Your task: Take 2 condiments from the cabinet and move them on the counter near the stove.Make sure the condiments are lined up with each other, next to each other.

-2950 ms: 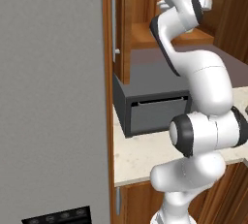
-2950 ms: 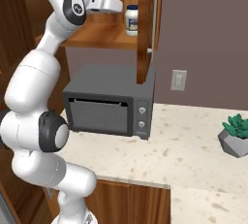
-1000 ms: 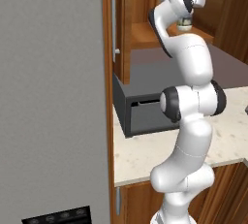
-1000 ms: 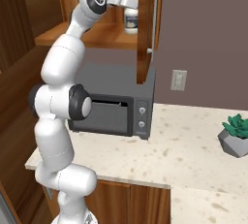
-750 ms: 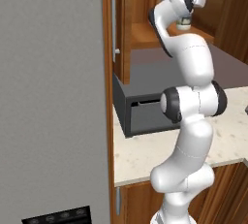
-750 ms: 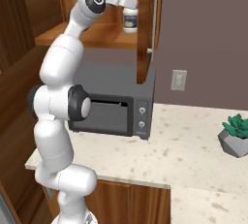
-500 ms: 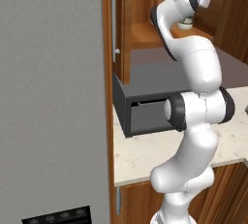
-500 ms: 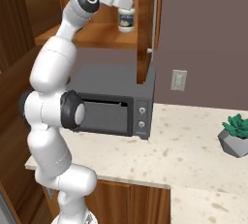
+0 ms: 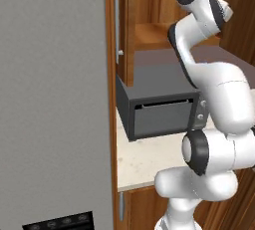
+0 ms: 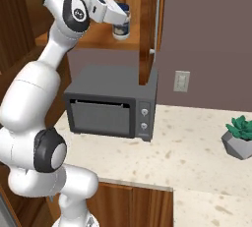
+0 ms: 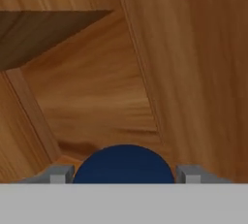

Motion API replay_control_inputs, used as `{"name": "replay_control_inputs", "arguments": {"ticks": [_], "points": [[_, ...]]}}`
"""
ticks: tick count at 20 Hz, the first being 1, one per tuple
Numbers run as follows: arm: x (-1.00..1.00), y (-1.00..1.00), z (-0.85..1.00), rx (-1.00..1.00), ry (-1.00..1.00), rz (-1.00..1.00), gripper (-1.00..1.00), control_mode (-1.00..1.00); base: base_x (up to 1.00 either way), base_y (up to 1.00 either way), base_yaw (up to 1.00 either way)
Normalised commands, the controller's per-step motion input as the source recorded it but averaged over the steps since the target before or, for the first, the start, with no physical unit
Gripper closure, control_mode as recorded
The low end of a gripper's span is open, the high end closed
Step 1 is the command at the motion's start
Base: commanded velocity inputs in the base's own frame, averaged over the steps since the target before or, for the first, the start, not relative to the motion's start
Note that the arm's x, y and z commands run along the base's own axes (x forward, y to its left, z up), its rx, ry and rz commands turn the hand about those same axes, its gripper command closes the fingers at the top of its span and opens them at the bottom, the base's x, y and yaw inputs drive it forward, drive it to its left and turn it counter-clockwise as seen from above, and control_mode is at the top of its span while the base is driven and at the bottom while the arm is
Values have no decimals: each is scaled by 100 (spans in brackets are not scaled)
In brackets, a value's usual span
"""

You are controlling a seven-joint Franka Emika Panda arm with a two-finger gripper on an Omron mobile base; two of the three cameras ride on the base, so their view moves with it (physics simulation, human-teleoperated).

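Note:
My gripper (image 10: 119,22) is shut on one of the condiments, a white jar (image 10: 121,30) with a dark blue lid, held just above the wooden shelf (image 10: 93,42) of the open cabinet (image 10: 147,34). In the hand view the blue lid (image 11: 124,164) sits between my two fingertips (image 11: 59,175), with the cabinet's wood interior (image 11: 97,87) beyond. The cabinet door (image 9: 127,25) with its silver bar handle (image 9: 118,15) hangs open beside the arm. The beige speckled counter (image 10: 197,157) lies below. The stove is out of view.
A dark grey microwave (image 10: 110,105) stands on the counter right under the cabinet. A tall grey refrigerator (image 9: 50,99) fills the left side. A small potted plant (image 10: 238,135) sits at the counter's far right, and an outlet (image 10: 181,81) is on the wall.
The upper arm has swung and the gripper has drawn the jar a little outward from the cabinet, left and slightly down in the right base view. The gripper has shut on the jar.

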Motion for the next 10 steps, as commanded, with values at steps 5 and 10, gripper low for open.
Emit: {"name": "replay_control_inputs", "arguments": {"ticks": [5, 10], "points": [[-100, -13, 14, 0, -5, 1, 100, -100, 0, 0, 0], [-100, 0, 24, 0, 0, 5, 100, -100, 0, 0, 0]]}}
